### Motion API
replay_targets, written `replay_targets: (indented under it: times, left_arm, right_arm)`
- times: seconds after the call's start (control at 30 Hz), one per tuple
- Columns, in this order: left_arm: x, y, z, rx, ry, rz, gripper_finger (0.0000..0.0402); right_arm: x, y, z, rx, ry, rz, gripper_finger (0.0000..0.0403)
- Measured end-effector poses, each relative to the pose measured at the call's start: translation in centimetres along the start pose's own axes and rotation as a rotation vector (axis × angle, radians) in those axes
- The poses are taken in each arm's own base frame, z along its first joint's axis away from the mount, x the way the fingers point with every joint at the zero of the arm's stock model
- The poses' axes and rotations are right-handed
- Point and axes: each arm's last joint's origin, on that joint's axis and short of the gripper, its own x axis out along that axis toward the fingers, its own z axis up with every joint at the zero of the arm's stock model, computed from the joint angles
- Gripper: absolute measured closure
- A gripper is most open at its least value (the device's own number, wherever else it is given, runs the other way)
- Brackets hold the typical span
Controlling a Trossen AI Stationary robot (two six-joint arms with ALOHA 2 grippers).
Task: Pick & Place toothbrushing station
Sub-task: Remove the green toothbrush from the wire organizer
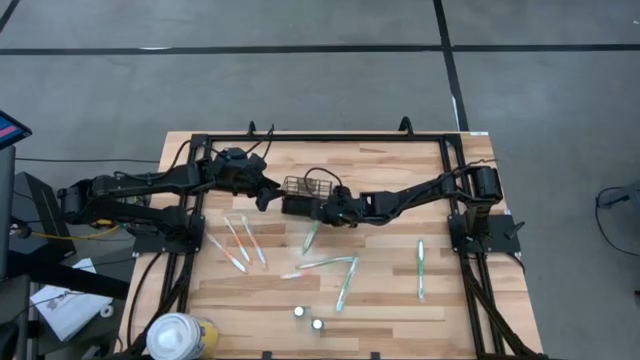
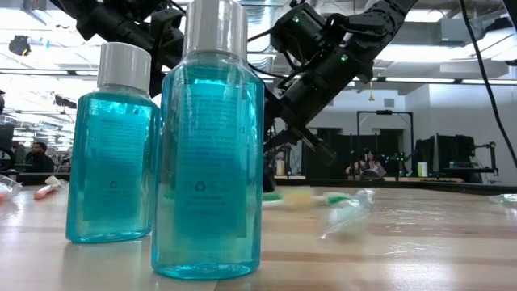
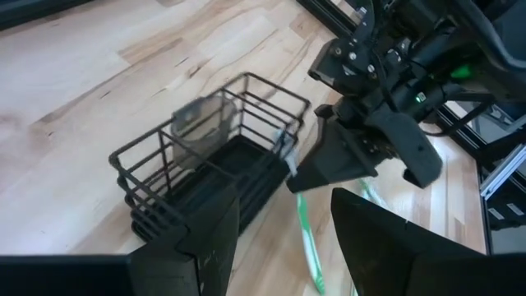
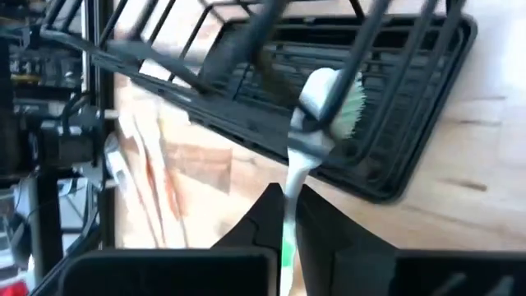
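Note:
The black wire-mesh holder (image 1: pixel 305 187) stands on the wooden table at the far middle; it also shows in the left wrist view (image 3: pixel 205 168). My right gripper (image 1: pixel 321 214) is right beside the holder's near side, shut on a white toothbrush with green bristles (image 4: pixel 329 103). The brush's head is at the holder's wire rim (image 4: pixel 246 49). My left gripper (image 3: pixel 283 247) is open and empty just left of the holder (image 1: pixel 268 192). Several more toothbrushes (image 1: pixel 240 240) (image 1: pixel 346 283) (image 1: pixel 421 268) lie flat on the table. My right gripper pinches the toothbrush's white neck (image 4: pixel 289 193) between its two fingertips, just behind the head. The head sticks out past the fingertips and lies among the holder's top wires (image 4: pixel 362 33). The green handle (image 3: pixel 306 238) trails below the gripper; whether it touches the table I cannot tell.
Two blue mouthwash bottles (image 2: pixel 208 145) (image 2: pixel 113 145) stand near the table's front edge, their caps showing from above (image 1: pixel 299 312) (image 1: pixel 317 324). A white-and-yellow round container (image 1: pixel 180 335) is at the near left corner. A black frame (image 1: pixel 320 138) rims the table.

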Motion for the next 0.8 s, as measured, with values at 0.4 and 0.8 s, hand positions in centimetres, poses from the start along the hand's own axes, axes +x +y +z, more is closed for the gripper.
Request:
replay_targets:
  times: [0.4, 0.8]
  left_arm:
    - [0.0, 0.0, 0.0, -0.019, -0.003, 0.002, 0.0211]
    - [2.1, 0.3, 0.0, -0.026, 0.014, 0.010, 0.0211]
  right_arm:
    - [-0.7, 2.6, -2.1, -0.031, 0.209, 0.284, 0.0398]
    - [-1.4, 2.2, -5.3, -0.092, 0.404, 0.265, 0.0399]
